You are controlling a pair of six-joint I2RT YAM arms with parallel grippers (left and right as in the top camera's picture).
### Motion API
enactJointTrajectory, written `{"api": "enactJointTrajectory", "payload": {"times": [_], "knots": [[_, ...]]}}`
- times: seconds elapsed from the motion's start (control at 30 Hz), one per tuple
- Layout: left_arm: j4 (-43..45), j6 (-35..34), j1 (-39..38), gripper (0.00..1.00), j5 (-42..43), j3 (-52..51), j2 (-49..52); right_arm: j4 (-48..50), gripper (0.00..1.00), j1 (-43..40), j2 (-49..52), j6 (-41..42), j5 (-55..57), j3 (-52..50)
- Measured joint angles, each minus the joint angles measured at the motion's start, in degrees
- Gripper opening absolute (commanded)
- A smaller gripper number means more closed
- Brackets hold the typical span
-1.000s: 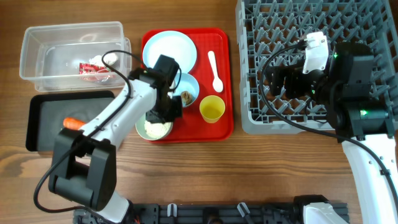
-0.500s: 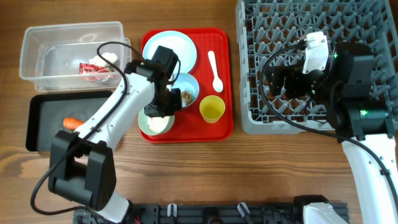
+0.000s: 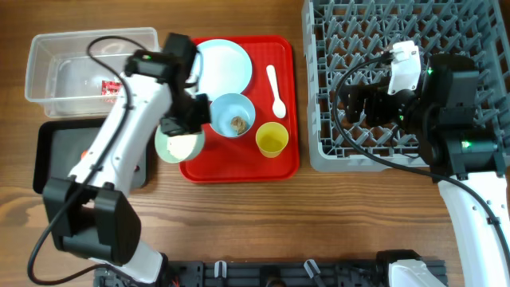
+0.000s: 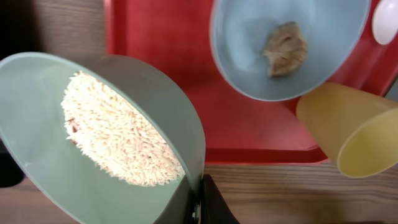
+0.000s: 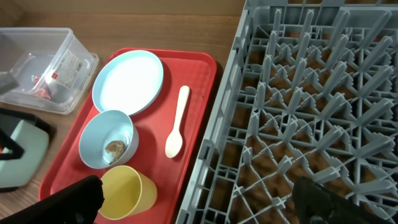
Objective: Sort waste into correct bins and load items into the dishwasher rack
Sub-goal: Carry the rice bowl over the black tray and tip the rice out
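The pale blue-green round bowl of white rice [image 3: 178,145] hangs in the left hand [image 3: 183,126], whose fingers are closed on the bowl's rim; it now overhangs the left edge of the flat red serving tray [image 3: 239,163], part over the tray and part over the bench. A second ago it sat on the tray's near-left corner; since then it has been lifted and carried leftward, off the tray's edge. I judge that the rice is on its way to a bin, most likely the shallow black rectangular tray [image 3: 56,163] just left of the red tray; the bowl cannot go into the rack until it is emptied.

The bowl is round, so it has no long axis; its mouth faces mostly upward, seemingly tipped a little, with the rice heaped against one wall in the left wrist view.

On the red tray remain a second pale blue bowl [image 3: 233,115] holding a small brown scrap [image 3: 237,123], a small yellow cup [image 3: 272,139], a pale blue round plate [image 3: 223,64] and a small white spoon [image 3: 276,92]. Right of the tray, the right hand [image 3: 352,108] hovers over the grey plastic lattice rack [image 3: 319,119], jaws spread wide and empty.
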Motion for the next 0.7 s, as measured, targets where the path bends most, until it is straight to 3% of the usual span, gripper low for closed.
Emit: {"api": "enactJointTrajectory", "payload": {"times": [0.7], "knots": [[-2.16,25.31,32.94,0.04,27.85,0.0,-0.04,0.0,1.0,0.0,0.0,0.0,-0.02,0.0]]}}
